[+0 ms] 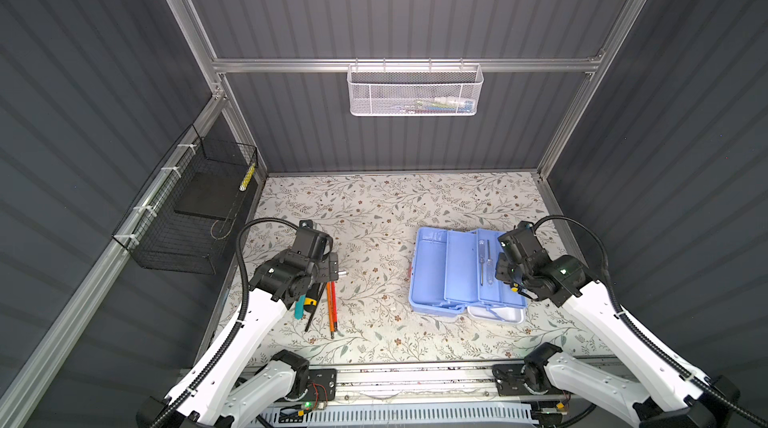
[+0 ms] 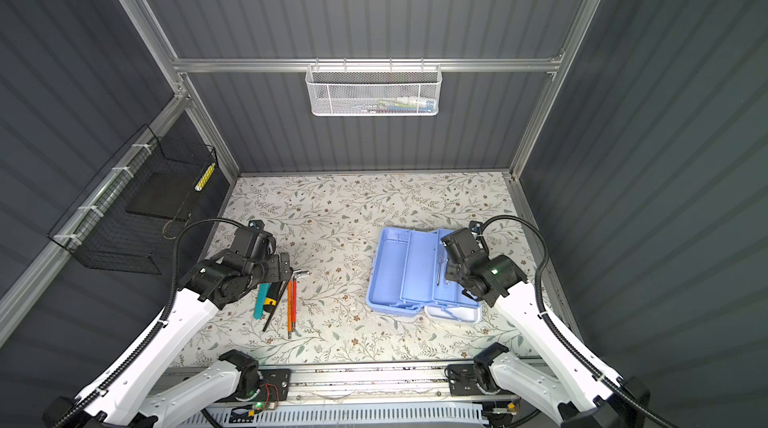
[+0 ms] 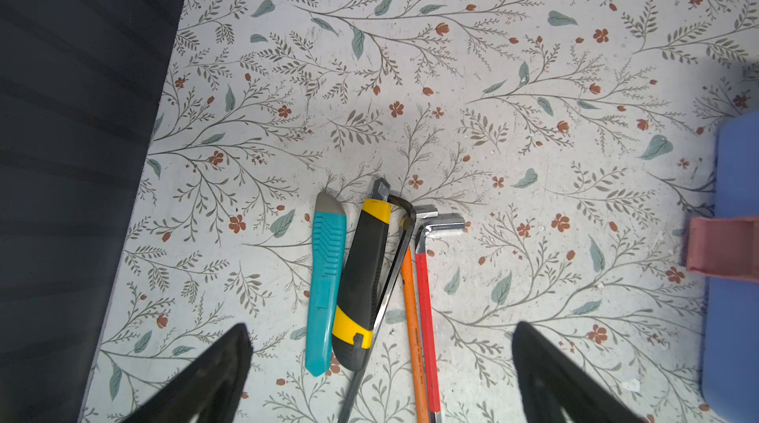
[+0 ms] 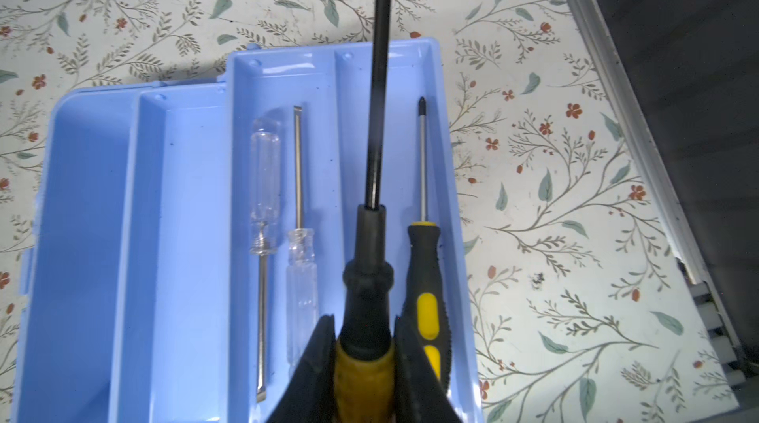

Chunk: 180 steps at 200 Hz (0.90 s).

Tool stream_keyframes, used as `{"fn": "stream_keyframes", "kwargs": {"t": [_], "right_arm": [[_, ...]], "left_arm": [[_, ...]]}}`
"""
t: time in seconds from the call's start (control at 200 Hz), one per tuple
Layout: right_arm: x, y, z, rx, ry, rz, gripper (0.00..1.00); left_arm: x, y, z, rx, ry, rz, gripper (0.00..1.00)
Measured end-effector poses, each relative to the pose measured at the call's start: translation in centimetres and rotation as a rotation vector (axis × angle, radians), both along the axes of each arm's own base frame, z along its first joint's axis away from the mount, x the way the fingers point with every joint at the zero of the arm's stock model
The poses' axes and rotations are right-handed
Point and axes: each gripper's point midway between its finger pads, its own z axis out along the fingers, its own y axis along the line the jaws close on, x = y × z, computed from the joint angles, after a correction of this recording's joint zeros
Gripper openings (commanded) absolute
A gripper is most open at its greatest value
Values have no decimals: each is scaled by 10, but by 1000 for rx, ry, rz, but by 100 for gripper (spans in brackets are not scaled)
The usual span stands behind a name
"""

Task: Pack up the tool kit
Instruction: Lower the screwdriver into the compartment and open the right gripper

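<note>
Item: black-and-yellow screwdriver [image 4: 366, 277], seemingly light, rigid; I hold its grippy handle in the right fingers [image 4: 314, 371]. Left fingers [image 3: 213, 375] wide, empty.

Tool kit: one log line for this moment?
right jaws shut on black screwdriver over tray | left jaws open above loose tools

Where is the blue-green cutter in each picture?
Top view: blue-green cutter lies in the left half, partly under the left arm.
Top view: the same spot, beside that arm.
Left wrist: mid-picture, touching the black-and-yellow cutter.
Right wrist: not in it.
Shared landmark: the blue tool box, visible in all four pictures.
</note>
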Motion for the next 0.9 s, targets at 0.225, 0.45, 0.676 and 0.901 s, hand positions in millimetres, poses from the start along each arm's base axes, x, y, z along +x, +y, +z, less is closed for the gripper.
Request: {"fn": "stream_keyframes", "kwargs": {"t": [0.225,0.45,0.676,0.901], "right_arm": [[0,-6,-21,-8,60,13,6],[0,-4,-41,-26,111,36,10],[2,-3,-41,-32,107,50,30],[3,-7,-36,-64,99,59,47]], "left_arm": [[1,0,-2,3,7,1,100],[2,0,-4,6,14,3,99],[2,0,-6,1,20,6,100],[4,0,-13,-8,46,34,99]]}}
